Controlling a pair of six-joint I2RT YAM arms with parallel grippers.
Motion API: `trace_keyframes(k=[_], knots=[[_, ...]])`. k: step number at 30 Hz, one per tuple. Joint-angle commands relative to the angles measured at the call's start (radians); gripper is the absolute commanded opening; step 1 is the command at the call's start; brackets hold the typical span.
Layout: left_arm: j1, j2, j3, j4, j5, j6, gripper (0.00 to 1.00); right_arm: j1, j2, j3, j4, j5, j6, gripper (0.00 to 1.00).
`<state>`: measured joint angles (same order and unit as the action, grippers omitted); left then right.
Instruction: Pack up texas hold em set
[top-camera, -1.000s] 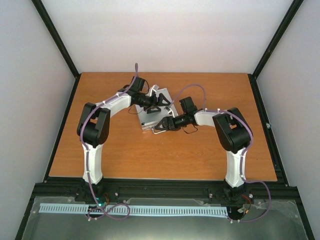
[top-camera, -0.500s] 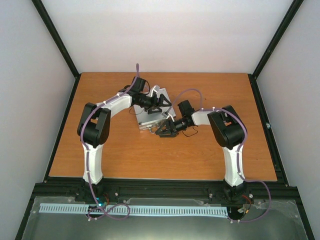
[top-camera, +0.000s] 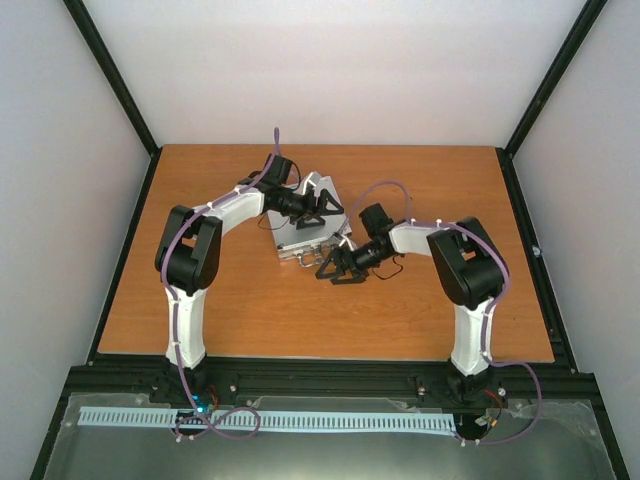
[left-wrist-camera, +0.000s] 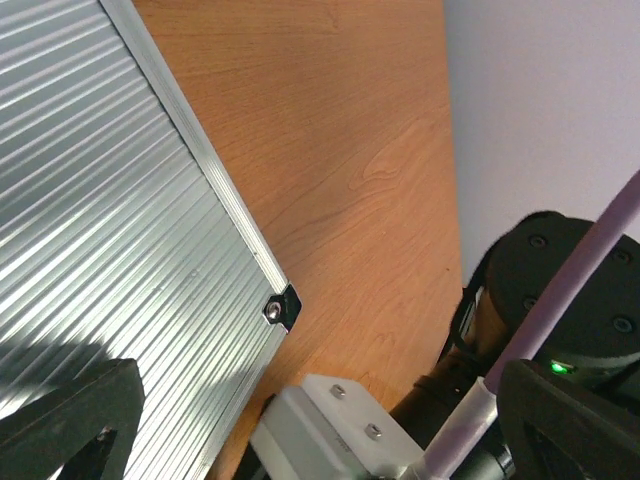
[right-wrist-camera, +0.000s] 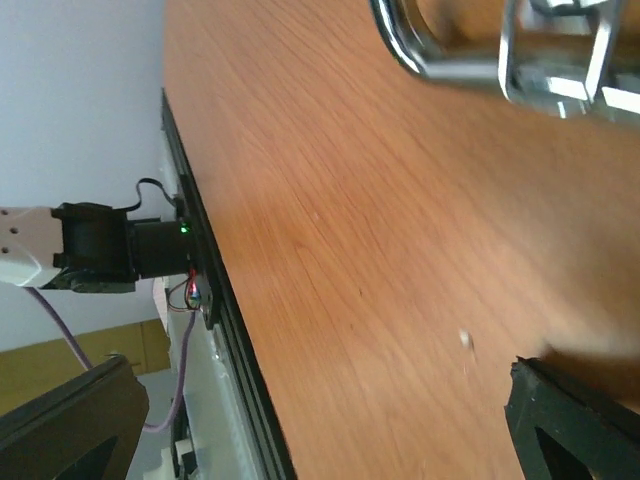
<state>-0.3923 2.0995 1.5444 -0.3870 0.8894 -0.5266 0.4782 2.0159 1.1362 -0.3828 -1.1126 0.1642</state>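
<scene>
The silver aluminium case (top-camera: 298, 236) lies shut on the table's middle. Its ribbed lid (left-wrist-camera: 100, 200) fills the left of the left wrist view, with a black corner rivet (left-wrist-camera: 281, 309). My left gripper (top-camera: 326, 208) is open and empty over the case's far right part, its fingers (left-wrist-camera: 70, 425) wide apart. My right gripper (top-camera: 336, 268) is open and empty at the case's near edge. The case's chrome handle and latch (right-wrist-camera: 500, 55) show at the top of the right wrist view, away from the fingers (right-wrist-camera: 575, 425). Chips, decks, dice and disc are out of view.
The wooden table (top-camera: 420, 310) is bounded by a black frame rail (top-camera: 330, 372) at the near edge. White walls stand on three sides. The right arm's white link (left-wrist-camera: 340, 430) lies to the right of the left gripper.
My right gripper has moved toward the near side, off the case's front edge, and turned. My left gripper has stayed over the case.
</scene>
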Motion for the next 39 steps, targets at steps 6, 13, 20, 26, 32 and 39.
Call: trace_keyframes(k=[6, 13, 20, 26, 32, 39], knots=[[-0.010, 0.048, -0.023, -0.080, -0.051, 0.028, 1.00, 0.008, -0.102, 0.056, -0.133, 0.219, 0.060, 0.99], [-0.010, 0.059, -0.018, -0.087, -0.058, 0.035, 1.00, 0.033, -0.053, 0.220, -0.231, 0.281, -0.011, 0.98], [-0.010, 0.061, -0.015, -0.090, -0.077, 0.037, 1.00, 0.095, -0.008, 0.293, -0.281, 0.345, -0.046, 0.98], [0.005, 0.014, 0.020, -0.090, -0.135, 0.010, 1.00, 0.119, -0.067, 0.206, -0.201, 0.401, 0.022, 0.98], [0.055, 0.036, 0.163, -0.090, -0.121, -0.050, 1.00, 0.118, -0.156, 0.109, -0.134, 0.435, 0.061, 0.98], [0.125, 0.081, 0.167, -0.012, -0.104, -0.145, 1.00, 0.119, -0.168, 0.113, -0.066, 0.468, 0.092, 0.98]])
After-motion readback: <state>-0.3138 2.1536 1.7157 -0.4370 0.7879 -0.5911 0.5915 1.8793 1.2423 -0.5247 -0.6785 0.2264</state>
